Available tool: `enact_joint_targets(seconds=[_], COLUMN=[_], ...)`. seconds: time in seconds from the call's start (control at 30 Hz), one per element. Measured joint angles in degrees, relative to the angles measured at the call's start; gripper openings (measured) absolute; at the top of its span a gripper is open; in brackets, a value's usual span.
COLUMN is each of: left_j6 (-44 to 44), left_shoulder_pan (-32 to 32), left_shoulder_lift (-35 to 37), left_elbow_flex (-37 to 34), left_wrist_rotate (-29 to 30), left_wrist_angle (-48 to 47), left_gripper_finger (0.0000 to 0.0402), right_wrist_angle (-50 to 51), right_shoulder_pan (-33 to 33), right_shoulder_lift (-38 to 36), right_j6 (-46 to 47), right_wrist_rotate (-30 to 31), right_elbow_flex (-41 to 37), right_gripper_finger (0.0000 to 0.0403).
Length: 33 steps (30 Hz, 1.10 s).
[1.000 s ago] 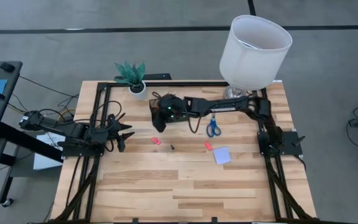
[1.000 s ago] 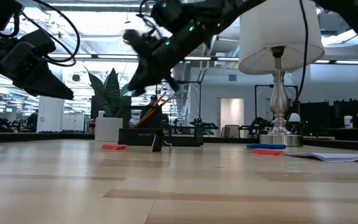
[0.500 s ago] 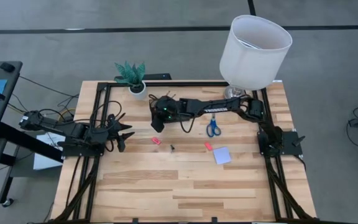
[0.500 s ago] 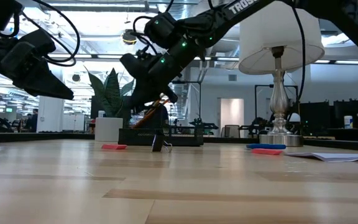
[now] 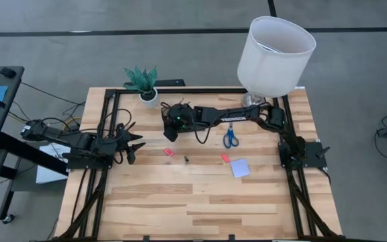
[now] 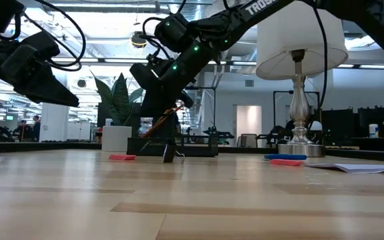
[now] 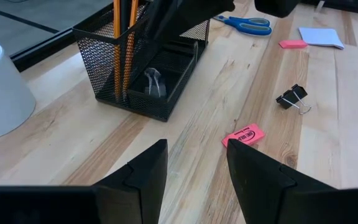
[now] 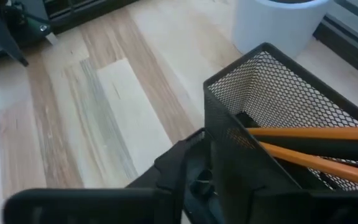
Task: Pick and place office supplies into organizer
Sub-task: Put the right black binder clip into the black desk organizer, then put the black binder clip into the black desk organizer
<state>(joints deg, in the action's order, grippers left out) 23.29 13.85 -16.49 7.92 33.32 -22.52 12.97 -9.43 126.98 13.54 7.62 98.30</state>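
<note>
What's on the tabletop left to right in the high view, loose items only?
Pink eraser → black binder clip → second pink eraser → blue-handled scissors → pale blue note pad.

Two matte black jointed arms, looped black cables along their links, green indicator lights glowing on right arm's wrist, white lettering on its upper link, left claw [image 7: 194, 177] with angular black fingers
</note>
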Motion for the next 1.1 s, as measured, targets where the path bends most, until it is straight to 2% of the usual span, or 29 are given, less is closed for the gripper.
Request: enact_joint_targets(seconds=[0.17, 0.33, 0.57, 0.77, 0.9, 1.03, 1.1], left_j6=[0.00, 0.02, 0.02, 0.02, 0.02, 0.02, 0.02], left_shoulder_pan=[0.00, 0.00, 0.00, 0.00, 0.00, 0.00, 0.00], left_shoulder_lift=[0.00, 0.00, 0.00, -0.01, -0.02, -0.01, -0.02], left_elbow_flex=[0.00, 0.00, 0.00, 0.00, 0.00, 0.00, 0.00], left_wrist_rotate=[0.02, 0.02, 0.02, 0.02, 0.02, 0.02, 0.02], left_wrist_angle=[0.02, 0.00, 0.02, 0.02, 0.02, 0.02, 0.03], left_gripper_finger=[0.0159, 0.0159, 0.0159, 0.0159, 0.0159, 0.0159, 0.0159], right_wrist_angle=[0.28, 3.36, 24.70, 46.63, 61.37, 75.31, 77.46], right_shoulder_pan=[0.02, 0.31, 2.57, 7.96, 13.61, 20.31, 23.49], right_shoulder_lift=[0.00, -1.96, -10.43, -16.18, -17.15, -17.14, -17.14], right_j6=[-0.07, -0.09, 2.14, 14.04, 19.40, 23.92, 26.88], right_wrist_rotate=[-0.02, -0.02, -0.01, 0.63, 8.02, 19.86, 26.06], right_elbow_flex=[0.00, -0.09, -0.07, -0.05, -0.07, -0.59, -2.18], right_gripper_finger=[0.0118, 0.0139, 0.0132, 0.0115, 0.0108, 0.0107, 0.0107])
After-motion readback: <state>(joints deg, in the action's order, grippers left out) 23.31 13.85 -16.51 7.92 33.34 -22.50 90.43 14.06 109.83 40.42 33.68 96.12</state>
